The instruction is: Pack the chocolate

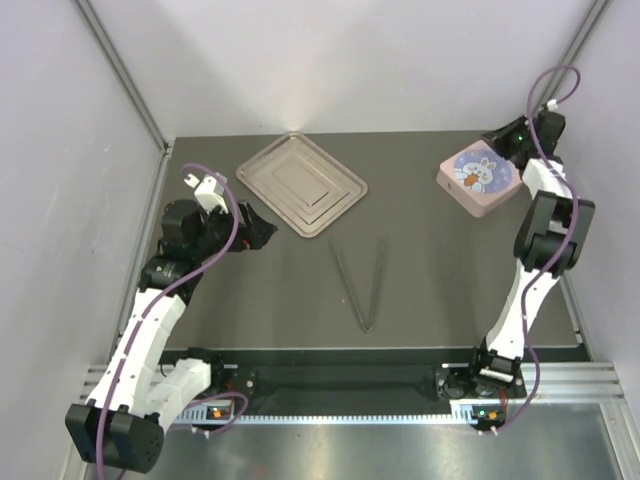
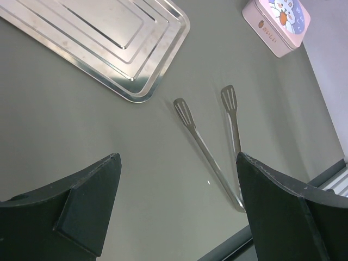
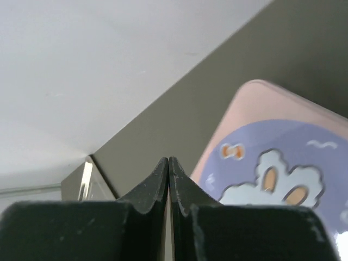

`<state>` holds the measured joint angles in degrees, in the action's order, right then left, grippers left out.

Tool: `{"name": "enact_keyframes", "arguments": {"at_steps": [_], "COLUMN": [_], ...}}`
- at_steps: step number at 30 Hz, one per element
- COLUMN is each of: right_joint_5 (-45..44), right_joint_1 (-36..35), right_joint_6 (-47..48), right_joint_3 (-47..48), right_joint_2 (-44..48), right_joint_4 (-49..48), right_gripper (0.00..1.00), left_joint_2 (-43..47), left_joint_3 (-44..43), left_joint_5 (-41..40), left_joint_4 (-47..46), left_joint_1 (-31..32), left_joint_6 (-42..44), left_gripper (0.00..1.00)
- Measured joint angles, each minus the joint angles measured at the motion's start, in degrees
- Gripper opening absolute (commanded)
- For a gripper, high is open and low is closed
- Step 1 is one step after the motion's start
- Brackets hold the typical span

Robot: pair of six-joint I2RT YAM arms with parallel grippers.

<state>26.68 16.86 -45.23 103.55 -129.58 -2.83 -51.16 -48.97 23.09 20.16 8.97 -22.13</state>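
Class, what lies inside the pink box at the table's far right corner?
The pink box is shut: only its lid, printed with a white rabbit on a purple circle, shows. Whatever it holds is covered.

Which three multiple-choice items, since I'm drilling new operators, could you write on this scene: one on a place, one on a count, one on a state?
1. Where do the slim silver metal tongs lie?
A. On the tray
B. On the dark table, between the two arms
C. On the pink box

2. How many silver rectangular metal trays are there?
A. One
B. Two
C. Three

3. How do the right gripper fingers stand?
A. Wide apart
B. Clamped on the tongs
C. Pressed together, holding nothing

1 B: the top view shows them on bare table, clear of the tray.
2 A: only one tray shows.
3 C: the right wrist view shows the tips touching.
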Motion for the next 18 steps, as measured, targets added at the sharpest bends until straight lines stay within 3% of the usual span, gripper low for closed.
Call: {"name": "enact_keyframes", "arguments": {"at_steps": [2, 5, 6, 9, 11, 16, 18], "right_joint_5": [-0.8, -2.9, -3.7, -6.1, -8.7, -16.3, -18.5], "right_joint_1": [-0.6, -2.7, -3.8, -7.3, -9.9, -12.4, -12.1], "right_joint_6": [2.1, 6.0, 7.6, 11.9, 14.6, 20.9, 22.4], "right_joint_3": [-2.3, -6.4, -7.9, -12.8, -17.6, -26.3, -27.0], "right_joint_2": [5.4, 15.3, 18.8, 28.4, 35.3, 45.8, 46.1], "right_joint_4": [1.8, 4.8, 5.6, 8.2, 9.9, 13.7, 14.9], "right_gripper": [0.06, 0.24, 0.34, 0.48, 0.47, 0.20, 0.21], "left_joint_2": [0.0, 0.0, 0.0, 0.0, 0.0, 0.0, 0.0], "left_joint_3": [0.2, 0.5, 0.6, 1.0, 1.5, 1.9, 1.9], "left_joint_5": [0.0, 0.0, 0.0, 0.0, 0.0, 0.0, 0.0], "left_joint_4": [-0.1, -0.2, -0.3, -0.9, -1.4, -2.2, -2.2], "left_joint_1": [0.0, 0.0, 0.0, 0.0, 0.0, 0.0, 0.0], "left_joint_6": [0.0, 0.0, 0.0, -0.1, -0.2, -0.2, -0.2], "left_gripper": [0.92, 0.92, 0.92, 0.92, 0.92, 0.92, 0.92]}}
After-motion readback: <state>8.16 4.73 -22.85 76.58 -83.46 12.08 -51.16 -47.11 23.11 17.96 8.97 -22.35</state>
